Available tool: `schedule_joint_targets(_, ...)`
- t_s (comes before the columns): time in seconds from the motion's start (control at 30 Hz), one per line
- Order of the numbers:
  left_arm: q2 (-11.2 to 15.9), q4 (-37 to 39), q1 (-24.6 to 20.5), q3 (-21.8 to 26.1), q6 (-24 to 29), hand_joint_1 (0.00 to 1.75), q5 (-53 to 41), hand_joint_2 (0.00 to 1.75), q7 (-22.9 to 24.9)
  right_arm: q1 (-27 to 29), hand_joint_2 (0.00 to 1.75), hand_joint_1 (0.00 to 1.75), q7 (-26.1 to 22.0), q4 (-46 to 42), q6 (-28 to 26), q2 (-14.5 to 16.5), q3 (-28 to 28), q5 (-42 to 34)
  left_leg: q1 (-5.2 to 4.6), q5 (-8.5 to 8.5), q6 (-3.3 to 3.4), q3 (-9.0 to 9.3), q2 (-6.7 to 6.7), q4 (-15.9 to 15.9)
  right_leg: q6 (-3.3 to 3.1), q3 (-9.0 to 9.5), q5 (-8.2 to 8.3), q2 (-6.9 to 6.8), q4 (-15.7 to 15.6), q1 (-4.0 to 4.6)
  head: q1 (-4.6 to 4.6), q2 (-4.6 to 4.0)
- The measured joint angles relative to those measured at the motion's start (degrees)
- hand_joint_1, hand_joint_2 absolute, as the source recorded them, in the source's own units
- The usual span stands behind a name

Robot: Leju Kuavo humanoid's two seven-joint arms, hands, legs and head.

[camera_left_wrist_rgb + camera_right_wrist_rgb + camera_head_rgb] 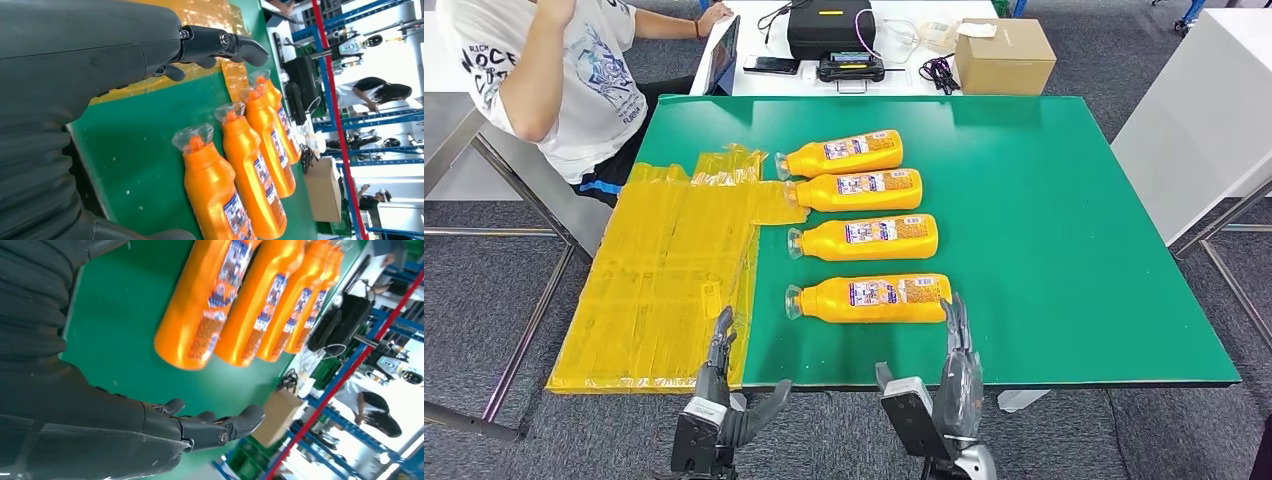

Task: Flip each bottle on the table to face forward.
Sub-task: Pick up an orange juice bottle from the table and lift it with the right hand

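Four orange bottles (pixel 864 225) lie on their sides in a column near the middle of the green surface (pixel 1064 250), labels up, clear caps pointing left. They run from the far one (pixel 842 153) to the nearest (pixel 872 298), each just beside the next.

The right hand (pixel 957 350) hovers at the near edge, just beside the base end of the nearest bottle, fingers straight and spread, grasping nothing. The left hand (pixel 720 362) is released too, fingers extended, over the near edge where the yellow taped sheet (pixel 664 280) meets the green. Nothing lies between either hand and the bottles.

The yellow sheet covers the left part of the surface, wrinkled, reaching almost to the caps of the two far bottles.

Beyond the far edge stands a white table (pixel 924 80) with a black case (pixel 829 25), a cardboard box (pixel 1004 55), a phone (pixel 771 65), cables and a tablet (pixel 724 55). A person in a white printed shirt (pixel 554 70) sits at far left. Grey carpet (pixel 1124 430) covers the floor. A white cabinet (pixel 1204 110) stands to the right. The right wrist view shows blue shelving (pixel 350 415) behind.
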Motion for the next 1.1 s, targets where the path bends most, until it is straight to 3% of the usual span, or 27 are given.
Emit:
schedule_joint_targets(0.23, 0.09, -0.29, -0.74, 0.57, -3.2, 0.0, -2.16, 1.75, 1.09, -3.43, 1.75, 0.0, 7.1, -2.15, 4.2, -1.65, -2.97, 10.67, -0.01, 0.01, 0.01, 0.01, 0.0, 0.0, 0.01, 0.01, 0.01, 0.0, 0.0, -0.01, 0.0, 0.0)
schedule_joint_targets(0.57, -0.34, 0.73, -1.31, 0.29, -5.66, 0.0, -3.29, 1.75, 2.21, -8.86, 1.75, 0.0, 15.24, -1.01, 13.06, -3.38, -4.73, 17.9, 0.0, 0.01, 0.01, 0.0, 0.0, 0.0, 0.01, 0.01, 0.01, 0.0, 0.01, 0.0, 0.0, 0.0)
schedule_joint_targets(0.87, -0.38, 0.81, -1.62, 0.45, -7.67, 0.0, -4.82, 1.75, 3.49, -14.71, 1.75, 0.0, 21.38, 5.73, 21.52, -5.08, -4.74, 18.13, -0.01, 0.02, 0.01, 0.0, 0.0, 0.01, 0.02, 0.02, 0.02, 0.0, 0.01, 0.0, 0.0, 0.0)
schedule_joint_targets(1.1, -0.43, 1.14, -1.89, 0.55, -8.76, 0.0, -5.4, 1.75, 3.9, -20.4, 1.75, 0.0, 22.58, 14.17, 25.56, -6.57, -4.74, 16.09, -0.01, 0.02, 0.01, 0.0, 0.0, 0.02, 0.02, 0.02, 0.03, 0.0, 0.01, 0.0, -0.02, 0.0)
